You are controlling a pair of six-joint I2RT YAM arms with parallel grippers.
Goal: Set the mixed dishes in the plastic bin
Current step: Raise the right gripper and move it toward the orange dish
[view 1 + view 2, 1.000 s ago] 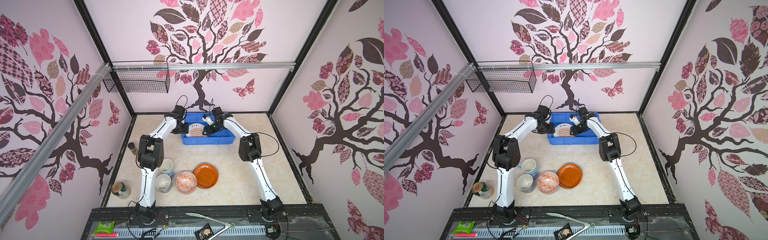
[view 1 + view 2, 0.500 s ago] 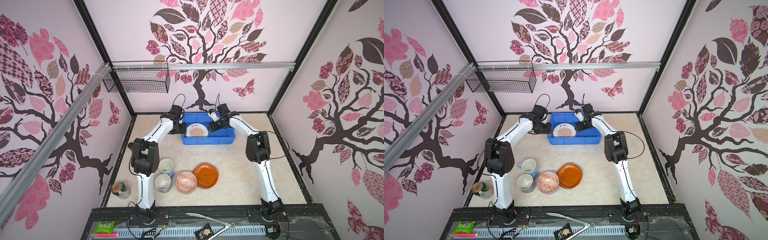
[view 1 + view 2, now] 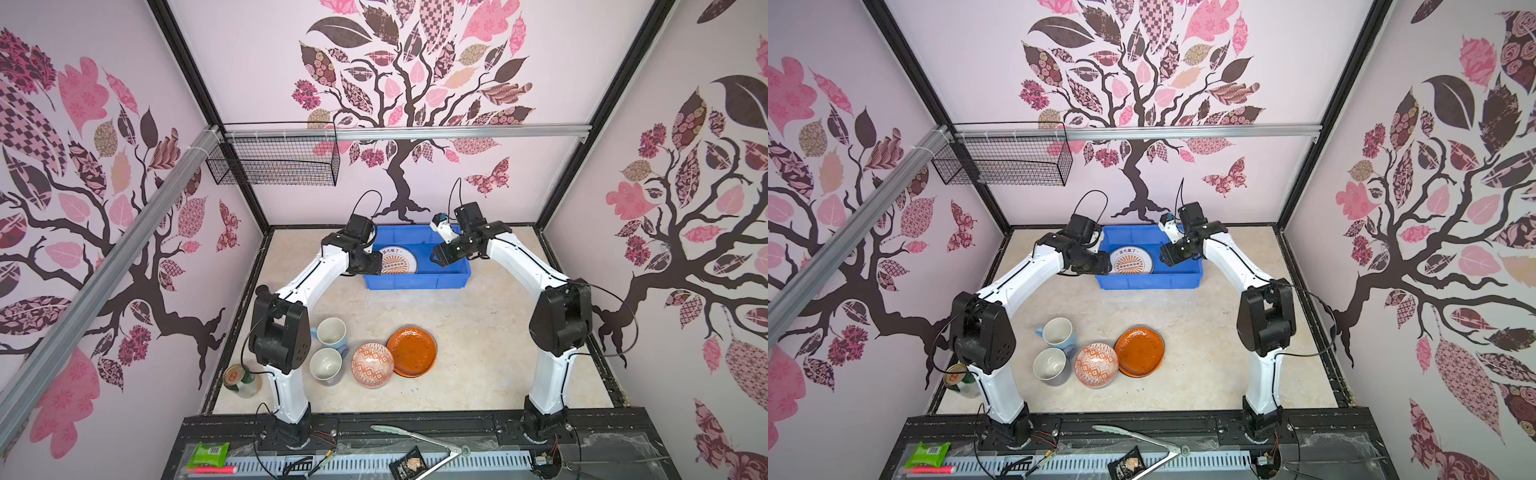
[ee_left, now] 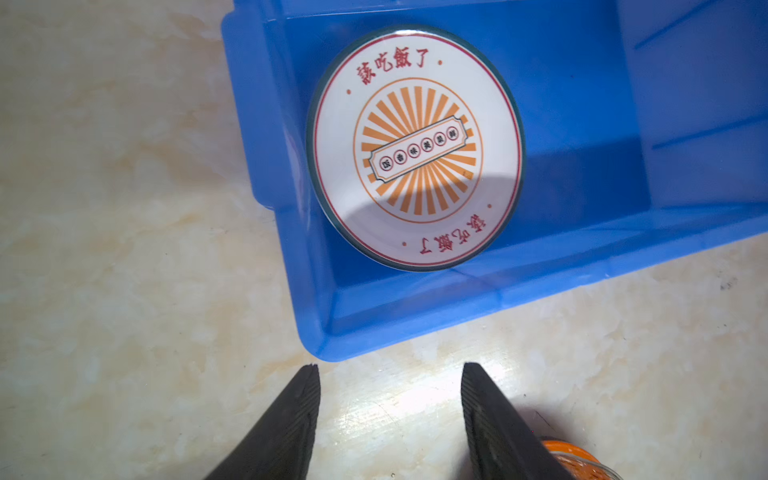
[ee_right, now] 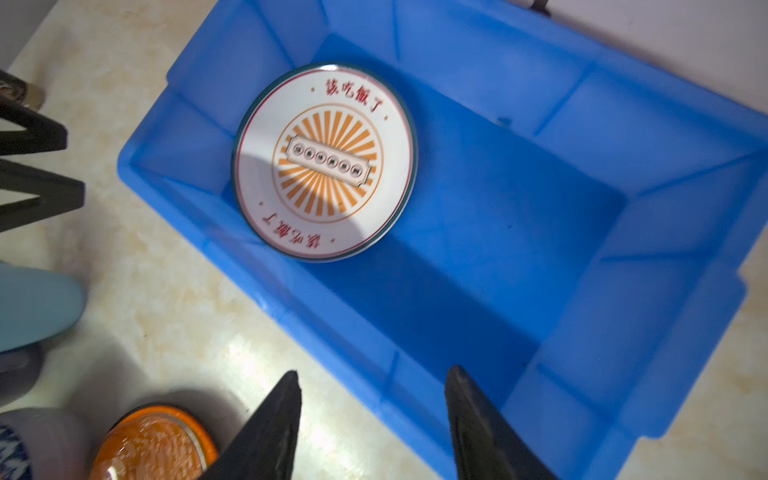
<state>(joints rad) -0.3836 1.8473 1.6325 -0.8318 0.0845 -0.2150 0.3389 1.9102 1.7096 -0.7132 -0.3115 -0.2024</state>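
Resting in the blue bin (image 3: 415, 281): sunburst plate (image 3: 398, 261); left pincer (image 4: 390, 368) and right pincer (image 5: 374, 374) gape empty.

Lab robot booth: tree-decal walls (image 3: 415, 62), aluminium rails (image 3: 415, 132).

Bright blue bin (image 4: 582, 124); white plate (image 4: 415, 149) with orange sunburst and dark-green rim.

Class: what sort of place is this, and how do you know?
Probably a robot test booth: two white arms on a rail, tree-decal walls around, dishes near a blue plastic bin.
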